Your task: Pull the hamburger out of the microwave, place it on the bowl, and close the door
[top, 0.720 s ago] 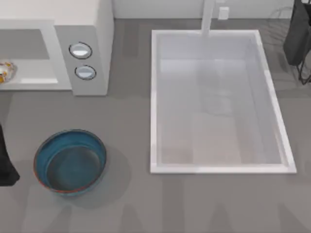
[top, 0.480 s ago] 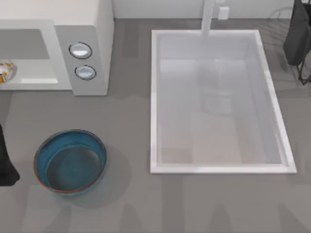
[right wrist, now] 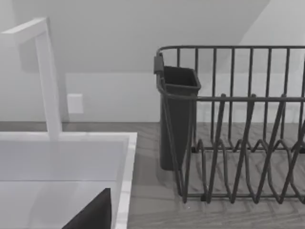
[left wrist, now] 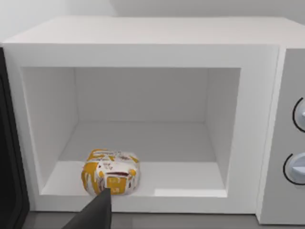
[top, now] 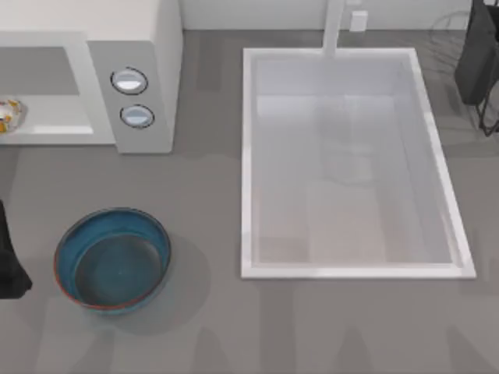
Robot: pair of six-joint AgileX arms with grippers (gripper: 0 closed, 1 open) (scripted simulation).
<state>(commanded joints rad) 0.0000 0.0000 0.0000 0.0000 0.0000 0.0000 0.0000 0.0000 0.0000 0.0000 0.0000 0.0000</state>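
Hamburger inside microwave cavity, near front lip, far left. Bowl on table, near left. Left gripper facing hamburger; finger state: cannot tell. Right arm parked far right.

A rendered kitchen. A grey worktop carries a white microwave at its far left corner, a white sink with a tap, and what looks like a dark wire dish rack at the far right.
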